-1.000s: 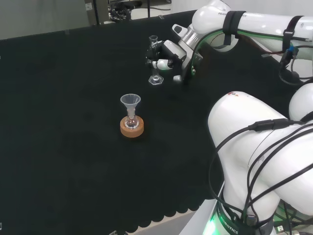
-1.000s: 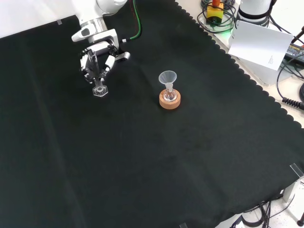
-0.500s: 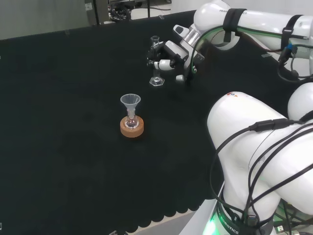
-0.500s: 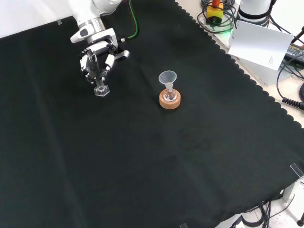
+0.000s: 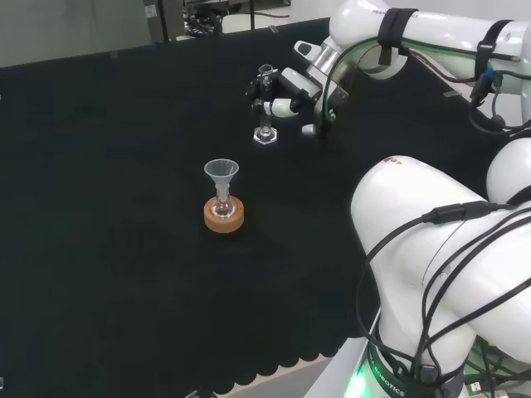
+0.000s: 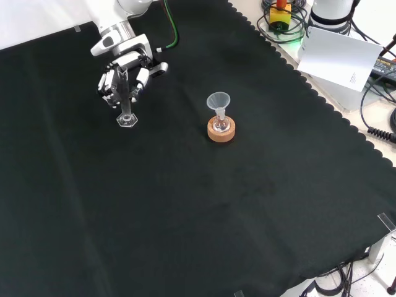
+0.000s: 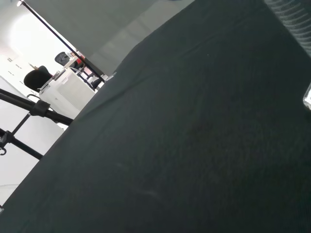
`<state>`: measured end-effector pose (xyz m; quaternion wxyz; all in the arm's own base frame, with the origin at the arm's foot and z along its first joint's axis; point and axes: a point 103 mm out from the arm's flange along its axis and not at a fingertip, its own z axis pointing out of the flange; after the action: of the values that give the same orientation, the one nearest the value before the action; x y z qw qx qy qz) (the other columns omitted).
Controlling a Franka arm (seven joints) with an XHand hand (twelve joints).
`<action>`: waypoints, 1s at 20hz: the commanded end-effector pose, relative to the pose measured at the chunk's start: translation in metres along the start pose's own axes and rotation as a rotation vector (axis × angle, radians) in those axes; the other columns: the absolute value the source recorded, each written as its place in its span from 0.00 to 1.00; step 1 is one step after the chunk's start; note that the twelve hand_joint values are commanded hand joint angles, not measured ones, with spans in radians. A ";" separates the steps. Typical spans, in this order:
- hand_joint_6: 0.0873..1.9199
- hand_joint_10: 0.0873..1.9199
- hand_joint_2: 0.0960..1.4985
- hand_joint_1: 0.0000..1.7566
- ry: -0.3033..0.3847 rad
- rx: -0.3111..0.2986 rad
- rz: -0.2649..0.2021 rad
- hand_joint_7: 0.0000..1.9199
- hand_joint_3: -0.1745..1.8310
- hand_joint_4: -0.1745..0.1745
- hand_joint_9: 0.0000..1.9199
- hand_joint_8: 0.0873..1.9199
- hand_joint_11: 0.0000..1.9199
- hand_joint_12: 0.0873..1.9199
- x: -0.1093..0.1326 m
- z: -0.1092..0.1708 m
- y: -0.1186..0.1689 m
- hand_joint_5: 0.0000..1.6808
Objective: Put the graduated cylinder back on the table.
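Since a second ago the hand (image 6: 127, 74) has drifted a little toward the left of the front view, and the graduated cylinder (image 6: 125, 99) has gone with it; its hexagonal foot now appears slightly further left against the black cloth (image 6: 198, 204). From my station I see the cylinder upright in the upper left of the front view, and in the head view it is at upper centre (image 5: 265, 104), just left of the hand (image 5: 286, 89). Its fingers (image 6: 109, 82) are curled round the upper part of the tube, so it is holding the cylinder. I cannot tell whether the foot touches the cloth or hangs just above it.

I count one cylinder, one clear funnel (image 6: 218, 102) and one cork ring (image 6: 221, 131). That funnel stands in a small glass vessel on the ring, near the middle of the front view, well apart from the cylinder. My wrist camera looks across bare cloth (image 7: 194, 145).
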<state>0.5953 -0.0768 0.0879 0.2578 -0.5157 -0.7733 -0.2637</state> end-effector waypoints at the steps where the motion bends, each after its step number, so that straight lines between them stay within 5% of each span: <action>1: 0.29 0.00 0.69 0.57 -0.018 0.015 0.018 0.36 0.00 0.33 0.53 0.28 0.27 0.64 0.004 -0.005 -0.001 0.39; 8: 0.19 0.00 0.66 0.55 -0.025 -0.031 0.036 0.23 0.00 0.26 0.43 0.31 0.18 0.68 0.012 -0.025 0.005 0.23; 20: 0.07 0.00 0.65 0.52 -0.131 -0.087 0.015 0.13 0.00 0.25 0.37 0.33 0.12 0.70 0.031 -0.081 0.007 0.21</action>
<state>0.6034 -0.0968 0.1432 0.2150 -0.5449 -0.7646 -0.2687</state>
